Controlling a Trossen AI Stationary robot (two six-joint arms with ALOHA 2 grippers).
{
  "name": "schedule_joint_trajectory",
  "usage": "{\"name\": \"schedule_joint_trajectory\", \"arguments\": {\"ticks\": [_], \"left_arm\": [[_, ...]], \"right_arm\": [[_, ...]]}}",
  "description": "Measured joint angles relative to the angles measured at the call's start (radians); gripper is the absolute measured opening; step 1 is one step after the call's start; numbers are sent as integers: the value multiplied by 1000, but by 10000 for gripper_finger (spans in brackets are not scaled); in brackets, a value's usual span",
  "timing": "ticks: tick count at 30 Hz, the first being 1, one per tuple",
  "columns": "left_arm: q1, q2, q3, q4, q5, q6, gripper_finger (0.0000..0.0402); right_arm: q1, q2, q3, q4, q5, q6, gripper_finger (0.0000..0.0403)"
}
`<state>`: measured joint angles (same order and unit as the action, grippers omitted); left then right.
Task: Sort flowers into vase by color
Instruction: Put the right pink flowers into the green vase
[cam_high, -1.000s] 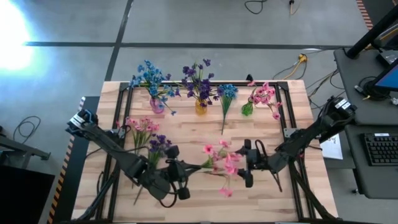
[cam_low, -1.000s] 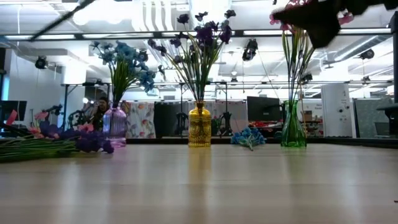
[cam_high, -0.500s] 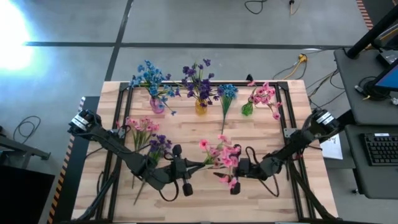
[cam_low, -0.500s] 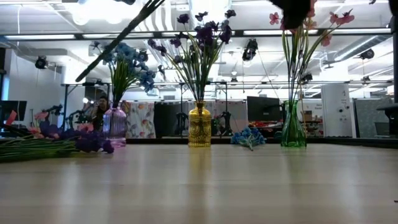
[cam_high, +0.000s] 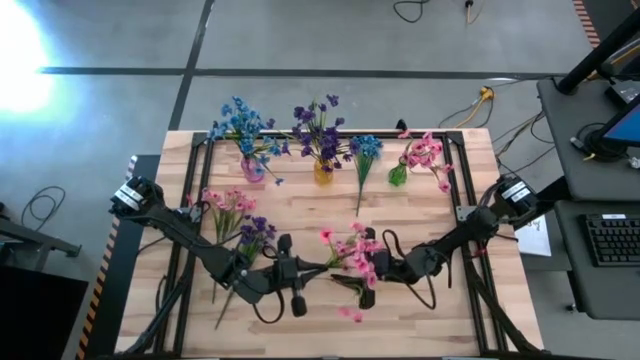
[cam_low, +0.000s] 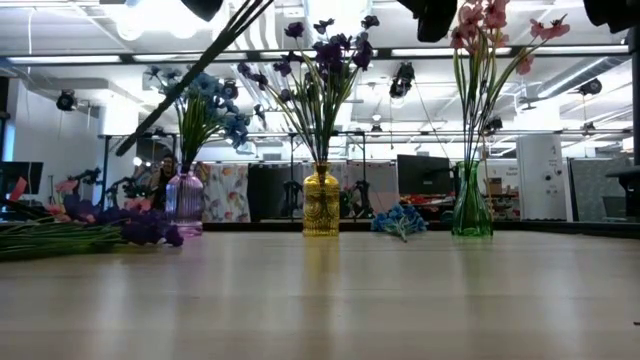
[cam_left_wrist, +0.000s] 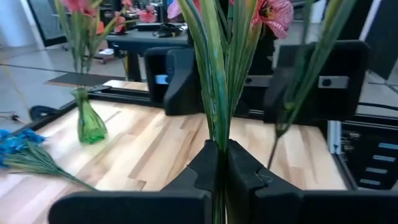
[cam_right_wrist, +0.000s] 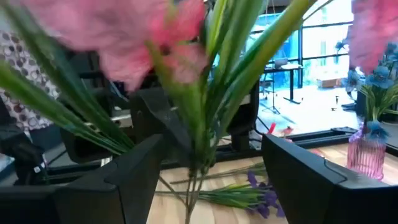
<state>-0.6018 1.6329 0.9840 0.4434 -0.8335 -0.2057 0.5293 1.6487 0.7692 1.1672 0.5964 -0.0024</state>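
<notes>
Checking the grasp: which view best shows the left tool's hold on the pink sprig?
Left wrist view: left tool shut on the pink sprig's stems. High view shows it small; right wrist view shows only stems and blossoms, low view a slanted stem.

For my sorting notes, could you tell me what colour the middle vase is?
Yellow vase, clearest in the low view.

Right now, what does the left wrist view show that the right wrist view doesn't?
Only the left wrist view shows the left claw shut on the pink flower's stems, plus the green vase and a loose blue flower on the table. Only the right wrist view shows the right claw open around those stems, the pink vase and loose purple flowers. Both show the pink flower and the wooden table.
</notes>
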Motion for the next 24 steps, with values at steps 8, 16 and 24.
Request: {"name": "schedule_joint_trajectory", "arguments": {"ticks": [8, 16, 24], "left_arm": [[0, -7, 0, -4, -70, 26, 0], [0, -14, 1, -10, -109, 26, 0], [0, -14, 1, -10, -118, 26, 0]], "right_arm": [[15, -44, -6, -148, 52, 40, 268], [29, -138, -6, -348, 111, 139, 288], [6, -90, -7, -226, 97, 138, 309]]}}
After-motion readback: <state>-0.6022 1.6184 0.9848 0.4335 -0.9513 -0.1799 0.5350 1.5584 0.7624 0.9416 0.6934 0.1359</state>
